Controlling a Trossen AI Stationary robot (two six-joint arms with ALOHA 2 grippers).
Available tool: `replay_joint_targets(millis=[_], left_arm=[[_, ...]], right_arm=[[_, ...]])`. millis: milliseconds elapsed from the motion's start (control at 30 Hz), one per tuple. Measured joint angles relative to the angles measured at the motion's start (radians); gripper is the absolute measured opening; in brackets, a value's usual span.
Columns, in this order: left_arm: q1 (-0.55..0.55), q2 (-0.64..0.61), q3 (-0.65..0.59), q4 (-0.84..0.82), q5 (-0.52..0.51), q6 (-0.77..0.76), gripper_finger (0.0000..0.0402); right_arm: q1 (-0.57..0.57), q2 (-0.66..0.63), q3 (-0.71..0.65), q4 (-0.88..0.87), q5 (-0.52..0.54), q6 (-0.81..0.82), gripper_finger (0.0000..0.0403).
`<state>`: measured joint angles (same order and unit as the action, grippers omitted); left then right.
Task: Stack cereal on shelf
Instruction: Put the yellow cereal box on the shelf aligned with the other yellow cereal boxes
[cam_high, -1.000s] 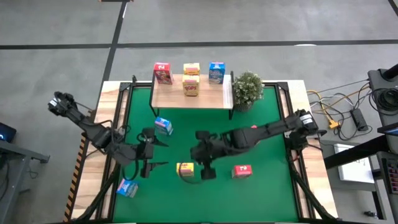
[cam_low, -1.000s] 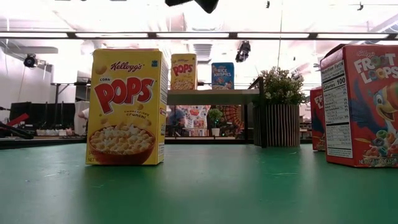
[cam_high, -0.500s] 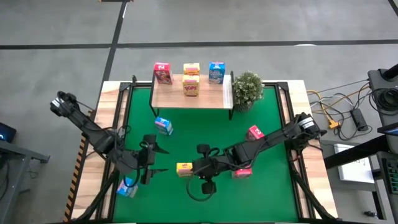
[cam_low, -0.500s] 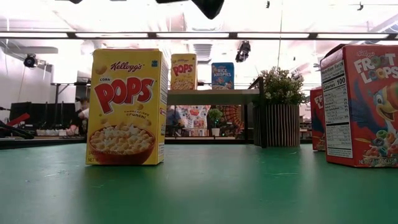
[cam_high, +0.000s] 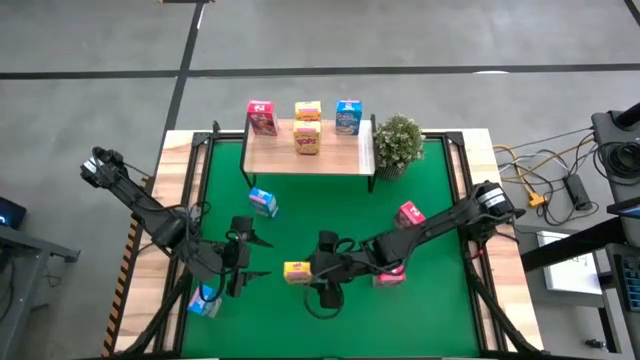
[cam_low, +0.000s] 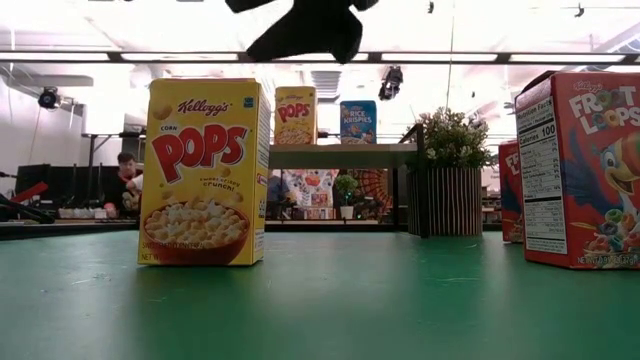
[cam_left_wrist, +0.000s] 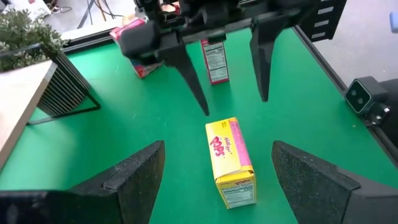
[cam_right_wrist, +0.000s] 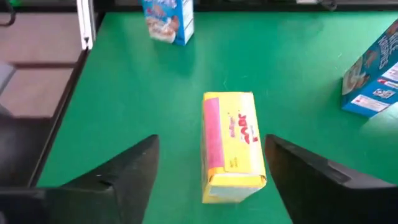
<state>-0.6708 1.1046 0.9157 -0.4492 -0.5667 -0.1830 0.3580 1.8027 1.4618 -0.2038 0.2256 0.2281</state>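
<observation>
the right gripper (cam_high: 312, 277) hangs above the yellow corn pops box (cam_high: 297, 272), which stands upright on the green tabletop (cam_high: 330, 215) near the front middle. its fingers (cam_left_wrist: 189, 71) are spread wide apart, one to each side of the box and clear of it, holding nothing. the left gripper (cam_high: 243, 262) sits just to the left of the same box, jaws also apart and empty, pointed at it.

the shelf (cam_high: 307, 152) at the back carries a pink-red froot loops box (cam_high: 262, 118), two yellow pops boxes (cam_high: 307, 127) and a blue rice krispies box (cam_high: 347, 117). loose cereal on the tabletop: a blue box (cam_high: 263, 203) in front of the shelf's left end, another blue box (cam_high: 204, 302) at the front left, and two pink-red boxes (cam_high: 411, 213) on the right, one partly under the right arm.

the main risk, as i judge it, is crowding: both grippers face one small box, so if both move in, fingers could strike each other or shove the box over. a light, tall carton like this would tip from a single off-centre finger touch during the descent. closing too high on the carton could also let it swing or slip during the carry past the potted plant (cam_high: 398, 143).
</observation>
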Motion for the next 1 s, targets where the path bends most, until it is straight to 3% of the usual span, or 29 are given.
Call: replay_joint_targets(millis=[200,600,1000], left_arm=[[0.000,0.000,0.000,0.003,-0.001,0.030,0.0278],[0.000,0.000,0.000,0.005,-0.001,0.044,0.0278],[0.000,-0.001,0.000,0.041,-0.002,0.044,0.0278]], right_arm=[[-0.001,0.000,-0.087,0.104,0.070,-0.017,0.0298],[-0.007,0.007,-0.257,0.379,0.064,-0.020,0.0291],[-0.007,0.098,-0.260,0.506,0.060,-0.092,0.0250]])
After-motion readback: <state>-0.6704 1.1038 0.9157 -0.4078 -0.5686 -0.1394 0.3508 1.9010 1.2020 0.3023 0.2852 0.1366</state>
